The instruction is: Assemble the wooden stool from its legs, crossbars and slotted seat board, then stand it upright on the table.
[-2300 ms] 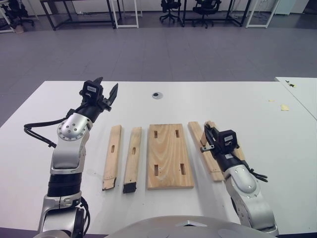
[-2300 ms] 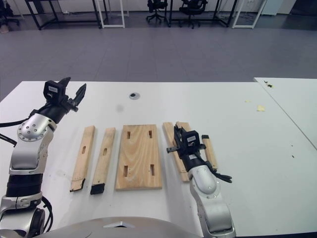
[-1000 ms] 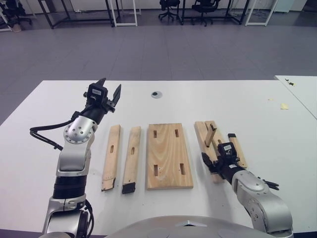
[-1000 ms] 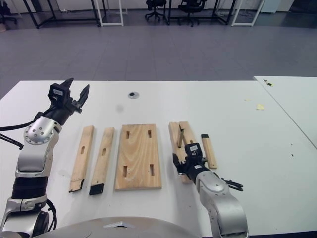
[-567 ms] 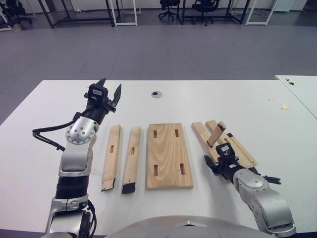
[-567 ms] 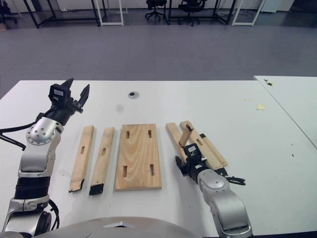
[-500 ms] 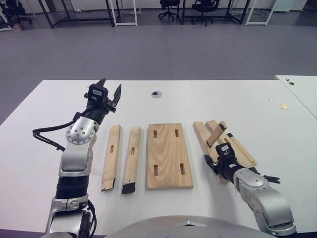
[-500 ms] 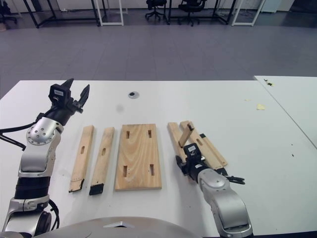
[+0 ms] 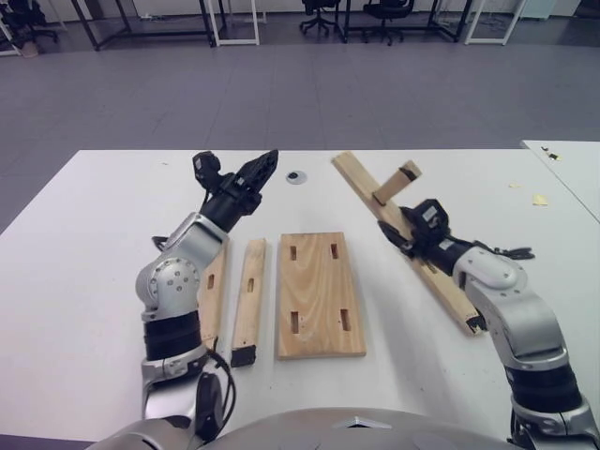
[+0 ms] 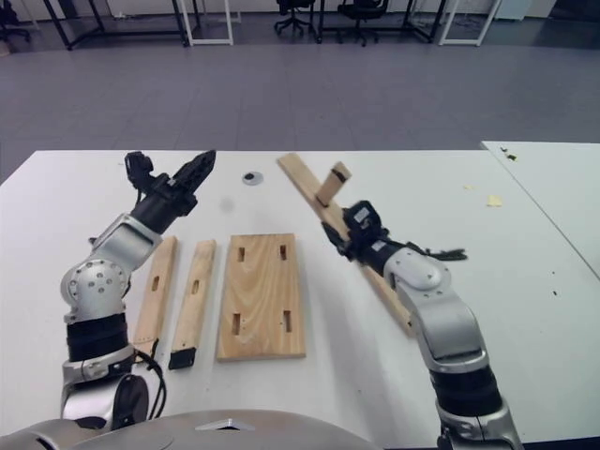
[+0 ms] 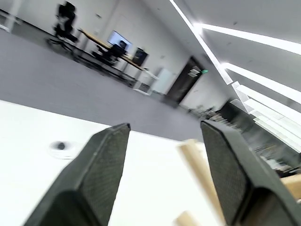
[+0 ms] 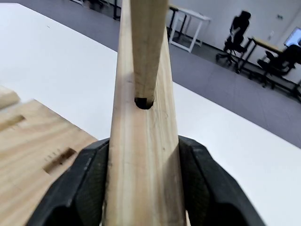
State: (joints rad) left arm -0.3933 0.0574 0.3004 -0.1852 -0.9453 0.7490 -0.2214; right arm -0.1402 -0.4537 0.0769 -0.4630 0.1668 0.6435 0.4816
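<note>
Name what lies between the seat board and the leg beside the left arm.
A second leg, flat, black-capped at its near end, apart from the seat board and the outer leg; both eye views show it.

— What colour is the table [image 9: 75, 244]?
— Plain white, with one light grey round grommet [image 9: 298, 177]. The floor [image 9: 375, 84] behind it is grey.
— And the wood?
— All pale and honey-toned, with a faint grain. The seat board [image 9: 321, 319] shows four dark slots. The lying leg [image 9: 248, 295] has a dark slot and a black end cap. The raised leg [image 9: 445, 291] has a black foot too, and its crossbar [image 9: 394, 185] a dark tip.
— The pincers?
— The left pincer [image 9: 262, 164] and the right pincer [image 9: 392, 232] are black. The pads [image 11: 230, 160] are dark grey with a fine dotted texture.
</note>
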